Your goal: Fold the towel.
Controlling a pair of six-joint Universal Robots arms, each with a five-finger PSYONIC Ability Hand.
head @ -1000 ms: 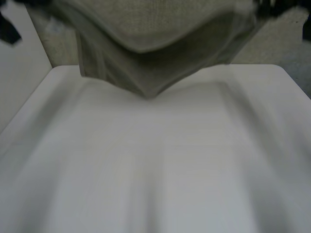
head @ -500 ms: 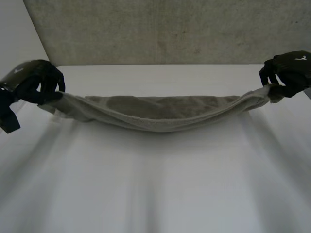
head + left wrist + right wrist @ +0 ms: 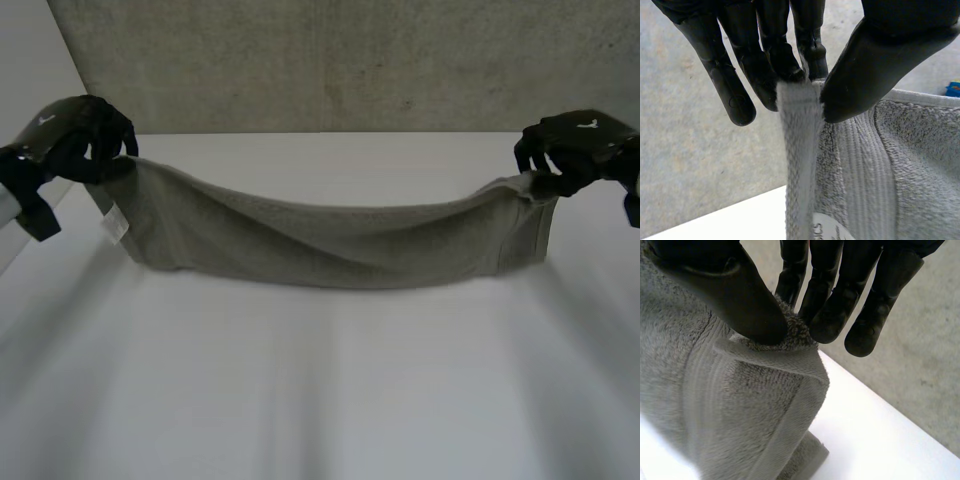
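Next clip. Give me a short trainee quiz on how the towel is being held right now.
1. True or false: only one hand holds the towel.
2. Where does the left hand pinch the towel? A) at a corner B) at the middle C) nowhere
3. Fill in: between the left hand and the right hand, the towel's middle ___.
Key: 1 false; 2 A; 3 sags.

towel (image 3: 330, 250): lowered from camera, hangs deeper | left robot hand (image 3: 75, 135): lower; right robot hand (image 3: 575, 148): inward
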